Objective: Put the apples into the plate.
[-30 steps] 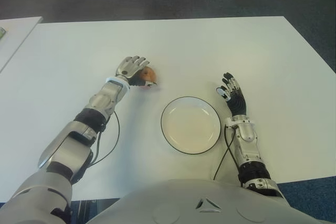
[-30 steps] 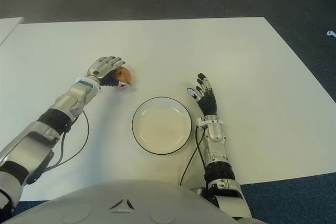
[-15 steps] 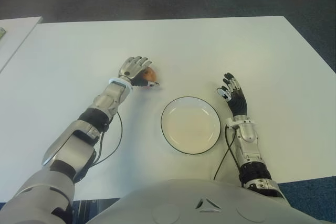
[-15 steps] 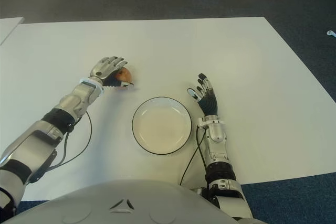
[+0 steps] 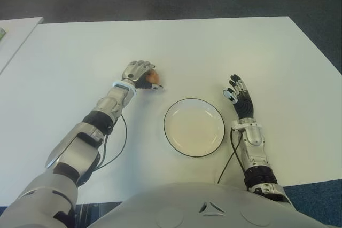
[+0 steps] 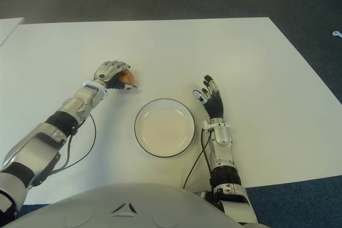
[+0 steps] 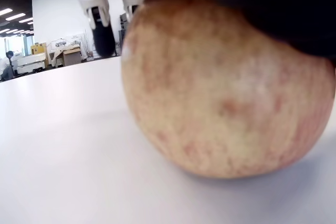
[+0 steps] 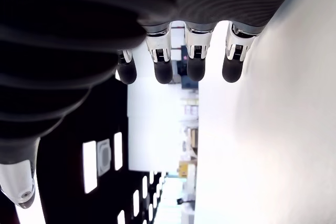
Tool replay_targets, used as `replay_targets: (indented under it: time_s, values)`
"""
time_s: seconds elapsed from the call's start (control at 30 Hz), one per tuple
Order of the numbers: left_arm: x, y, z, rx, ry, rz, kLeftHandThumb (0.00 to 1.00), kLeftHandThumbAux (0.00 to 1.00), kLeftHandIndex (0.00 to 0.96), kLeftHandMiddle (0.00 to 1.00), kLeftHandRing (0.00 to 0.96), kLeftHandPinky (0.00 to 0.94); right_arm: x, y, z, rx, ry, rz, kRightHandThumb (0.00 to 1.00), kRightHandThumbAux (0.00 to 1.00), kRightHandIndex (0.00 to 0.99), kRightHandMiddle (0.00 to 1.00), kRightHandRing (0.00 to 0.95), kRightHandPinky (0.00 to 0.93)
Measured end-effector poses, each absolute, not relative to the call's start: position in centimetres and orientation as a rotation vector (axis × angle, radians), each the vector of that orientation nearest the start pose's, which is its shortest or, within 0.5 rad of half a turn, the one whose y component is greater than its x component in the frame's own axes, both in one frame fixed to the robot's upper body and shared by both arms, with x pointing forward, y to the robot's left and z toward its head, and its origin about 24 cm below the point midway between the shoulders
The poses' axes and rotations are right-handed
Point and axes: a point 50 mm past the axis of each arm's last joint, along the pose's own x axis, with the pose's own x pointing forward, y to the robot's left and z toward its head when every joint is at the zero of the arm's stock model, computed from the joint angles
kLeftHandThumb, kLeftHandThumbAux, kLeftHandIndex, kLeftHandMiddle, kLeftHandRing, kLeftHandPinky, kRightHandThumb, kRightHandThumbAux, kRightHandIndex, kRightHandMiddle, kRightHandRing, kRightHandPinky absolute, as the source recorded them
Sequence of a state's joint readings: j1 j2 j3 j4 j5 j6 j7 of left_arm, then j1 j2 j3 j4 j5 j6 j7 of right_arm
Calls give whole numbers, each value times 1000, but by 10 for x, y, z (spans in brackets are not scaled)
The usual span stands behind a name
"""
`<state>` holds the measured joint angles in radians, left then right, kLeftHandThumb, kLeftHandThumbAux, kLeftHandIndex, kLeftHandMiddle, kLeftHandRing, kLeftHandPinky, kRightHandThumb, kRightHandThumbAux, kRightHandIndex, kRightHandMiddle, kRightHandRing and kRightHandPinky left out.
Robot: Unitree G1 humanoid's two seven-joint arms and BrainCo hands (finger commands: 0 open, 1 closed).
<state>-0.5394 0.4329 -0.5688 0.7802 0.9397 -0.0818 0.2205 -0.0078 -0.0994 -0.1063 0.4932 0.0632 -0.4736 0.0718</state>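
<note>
Plate (image 5: 194, 127) lies empty nearest the body, right hand (image 5: 239, 96) just beside its rim, fingers spread, holding nothing. Farther out, left hand (image 5: 138, 72) cups down over the apple (image 5: 153, 77), which sits on the worktop (image 5: 224, 46); grip not confirmed closed. Plate lies toward the body and rightward of this hand, path unobstructed

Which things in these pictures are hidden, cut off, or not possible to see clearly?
- Apple: in the eye views the left robot hand covers most of it.
- Apple, left wrist view: palm hides its top.
- Left fingertips: mostly hidden behind the apple in the left wrist view.
- Whether it is gripped firmly: unclear.
</note>
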Motion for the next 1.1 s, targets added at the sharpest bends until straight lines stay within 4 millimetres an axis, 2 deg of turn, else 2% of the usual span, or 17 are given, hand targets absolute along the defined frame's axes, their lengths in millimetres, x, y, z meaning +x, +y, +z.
replay_targets:
  time_s: [0.03,0.07,0.1,0.23,0.53,0.63,1.1]
  values:
    - [328,166,11,1623,-76,-380,551,368,358,551,557,581,233,-198,-19,-42,4,-63,160,545,0,0,0,0]
    - [328,165,11,1618,-77,-381,611,482,384,583,586,606,233,-198,-19,-43,5,-64,156,545,0,0,0,0]
    - [329,164,11,1617,-77,-383,653,555,404,615,617,646,233,-198,-19,-43,5,-65,151,545,0,0,0,0]
    - [331,162,11,1613,-72,-388,717,660,434,691,694,734,232,-199,-19,-43,7,-67,140,553,0,0,0,0]
    - [334,161,10,1586,-65,-393,745,691,444,803,799,801,232,-204,-19,-42,27,-61,124,569,0,0,0,0]
    - [334,162,10,1565,-66,-387,748,692,444,827,814,755,232,-205,-19,-41,28,-67,124,563,0,0,0,0]
    - [333,163,8,1481,-42,-364,753,697,443,859,846,821,232,-209,-19,-45,36,-66,121,583,0,0,0,0]
